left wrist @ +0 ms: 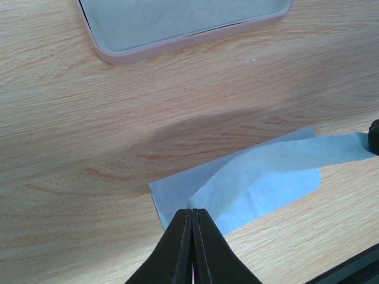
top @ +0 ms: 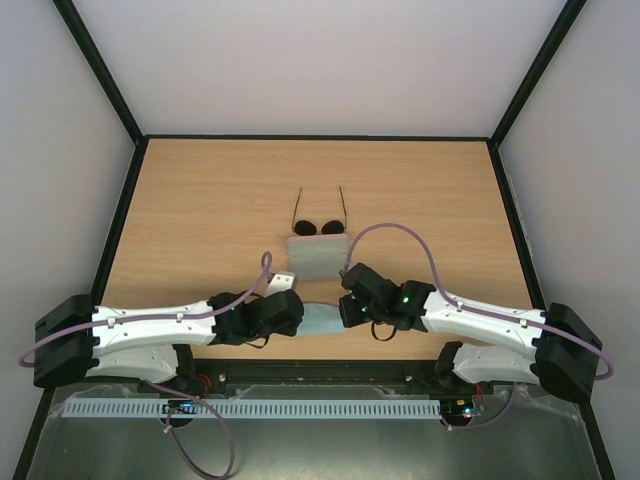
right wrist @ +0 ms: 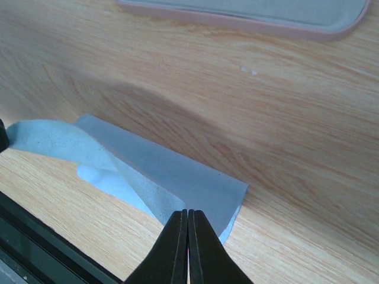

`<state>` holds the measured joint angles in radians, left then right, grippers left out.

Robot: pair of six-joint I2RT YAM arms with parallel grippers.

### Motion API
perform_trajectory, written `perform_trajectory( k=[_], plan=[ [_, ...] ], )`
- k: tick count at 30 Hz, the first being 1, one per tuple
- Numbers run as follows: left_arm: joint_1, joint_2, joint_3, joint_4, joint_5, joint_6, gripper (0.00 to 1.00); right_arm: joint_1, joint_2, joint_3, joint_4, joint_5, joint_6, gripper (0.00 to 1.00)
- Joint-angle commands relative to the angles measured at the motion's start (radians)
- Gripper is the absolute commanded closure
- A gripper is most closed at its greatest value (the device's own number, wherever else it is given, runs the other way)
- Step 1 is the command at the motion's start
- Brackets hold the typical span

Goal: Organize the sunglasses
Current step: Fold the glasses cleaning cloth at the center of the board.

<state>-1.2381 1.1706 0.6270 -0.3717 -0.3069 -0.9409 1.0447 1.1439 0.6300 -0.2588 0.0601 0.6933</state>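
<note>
1. Wood-grain table [top: 200,200] fills my overhead view, with both arms reaching in from the bottom of the frame.
2. At lower left of centre in that view sits the left gripper [left wrist: 192,214]. Its wrist camera shows the two black fingers pressed flat together at the bottom of the frame, nipping a fold of the light blue cloth [left wrist: 266,183] between their tips.
3. At lower centre of the overhead view the cloth lies between the two grippers. Part of it is flat on the wood, and one band is lifted and folded over, stretching to the right edge of the left wrist frame.
4. Just above the cloth in the overhead view, and apart from it, the pink case [top: 320,253] lies flat, showing a grey face inside a pink rim.
5. At centre frame, right above the case, are the sunglasses [top: 320,226]. Their two dark round lenses sit beside the case's far edge, and I cannot tell whether they touch it. The thin temple arms point toward the top of the frame. Neither gripper is on them.
6. At lower right of centre is the right gripper [right wrist: 188,214]. Its wrist camera shows the fingers closed tight together on the cloth's near edge.
</note>
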Motion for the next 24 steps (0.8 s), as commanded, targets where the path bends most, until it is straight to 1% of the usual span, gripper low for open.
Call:
perform_trajectory(
  k=[1,12,18,24],
  plan=[
    [-0.032,-0.020,-0.012,-0.038,-0.038,-0.040,0.98,0.028,-0.026,-0.027,-0.042,0.013,0.033,0.99],
    [-0.095,-0.033,-0.029,-0.050,-0.051,-0.096,0.98,0.082,-0.050,-0.050,-0.043,0.035,0.078,0.99],
    [-0.127,-0.013,-0.040,-0.036,-0.053,-0.128,0.98,0.086,-0.048,-0.049,-0.042,0.041,0.080,0.99],
    [-0.133,0.001,-0.051,-0.028,-0.058,-0.139,0.98,0.086,-0.043,-0.050,-0.040,0.046,0.077,0.99]
  ],
)
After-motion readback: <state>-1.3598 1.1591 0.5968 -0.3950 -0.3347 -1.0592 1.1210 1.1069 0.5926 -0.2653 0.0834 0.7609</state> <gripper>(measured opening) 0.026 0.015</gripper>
